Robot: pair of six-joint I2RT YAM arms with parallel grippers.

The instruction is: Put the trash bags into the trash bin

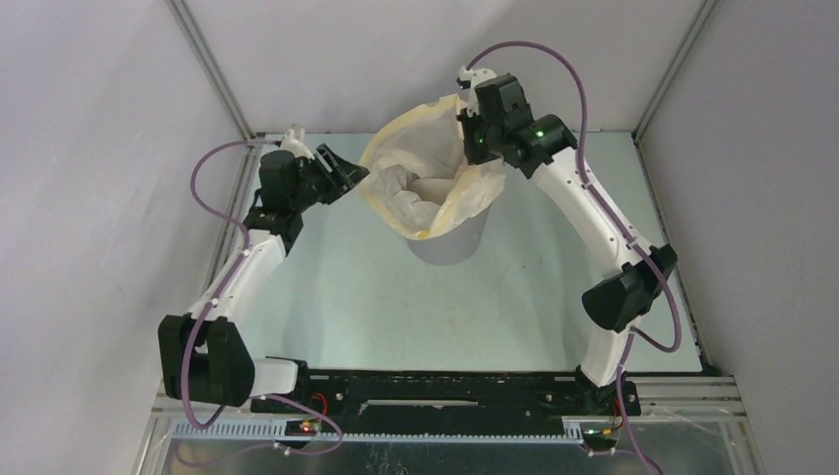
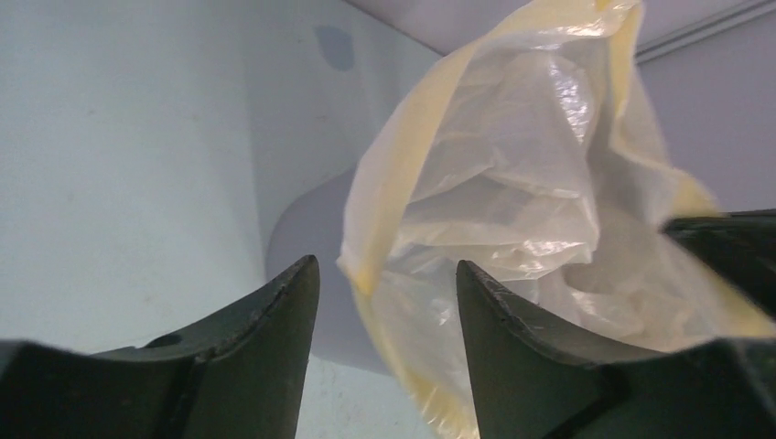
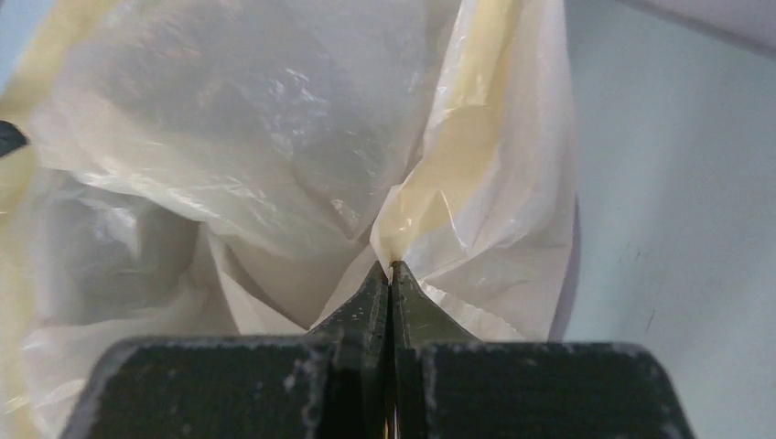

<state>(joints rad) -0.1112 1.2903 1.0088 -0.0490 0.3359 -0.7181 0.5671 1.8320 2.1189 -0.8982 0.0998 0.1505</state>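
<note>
Grip matters: my right gripper (image 3: 391,268) clamps the rim of the crinkly pale-yellow plastic bag (image 1: 411,188), upper centre over the light grey round bin (image 1: 451,245); my left gripper (image 2: 386,270), fingers apart, should pinch the opposite rim.

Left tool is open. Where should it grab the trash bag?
Pinch the yellow edge band on the trash bag's left rim, coming in from the left: that fold stands free above the trash bin, facing the open left tool, opposite the right tool's pinch.
</note>
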